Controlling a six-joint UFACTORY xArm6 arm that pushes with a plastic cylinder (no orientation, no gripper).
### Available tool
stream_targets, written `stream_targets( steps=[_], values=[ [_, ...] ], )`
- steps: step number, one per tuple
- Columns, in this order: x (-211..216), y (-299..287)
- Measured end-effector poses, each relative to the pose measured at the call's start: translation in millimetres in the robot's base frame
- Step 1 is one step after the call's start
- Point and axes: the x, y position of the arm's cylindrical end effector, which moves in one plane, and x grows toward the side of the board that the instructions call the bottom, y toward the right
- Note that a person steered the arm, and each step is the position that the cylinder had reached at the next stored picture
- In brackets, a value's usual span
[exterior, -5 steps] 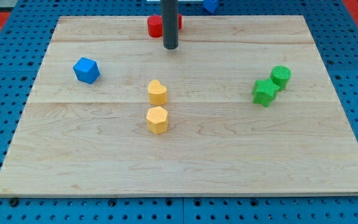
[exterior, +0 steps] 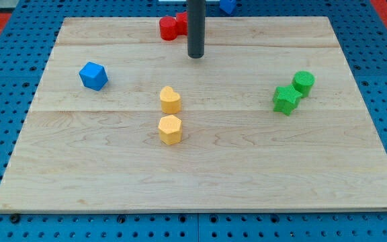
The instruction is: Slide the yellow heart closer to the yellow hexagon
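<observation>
— Tip position?
— Dark rod's tip (exterior: 195,56) is standing near the wooden board's (exterior: 314,161) top edge, holding nothing, well above the yellow heart block (exterior: 170,99).
— Heart?
— It's sitting mid-board, just above the yellow hexagon block (exterior: 170,129), with open wood lying either side.

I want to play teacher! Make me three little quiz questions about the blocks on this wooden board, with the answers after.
1. True or false: the yellow heart sits just above the yellow hexagon in the view.
2. Which block is nearest my tip? A) blue cube B) red blocks C) green star
3. Fill in: the green cylinder sits right beside the green ____.

Key:
1. True; they are close, and whether they touch is hard to tell.
2. B; the red blocks lie at the view's top, just left of the rod.
3. star
</observation>
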Motion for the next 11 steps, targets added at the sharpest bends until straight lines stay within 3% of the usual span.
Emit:
stream_targets(
  steps=[4,6,7,9,11],
  values=[
    [0,7],
    [5,-16],
    [15,-33],
    [103,-63],
    [105,-50]
  ],
)
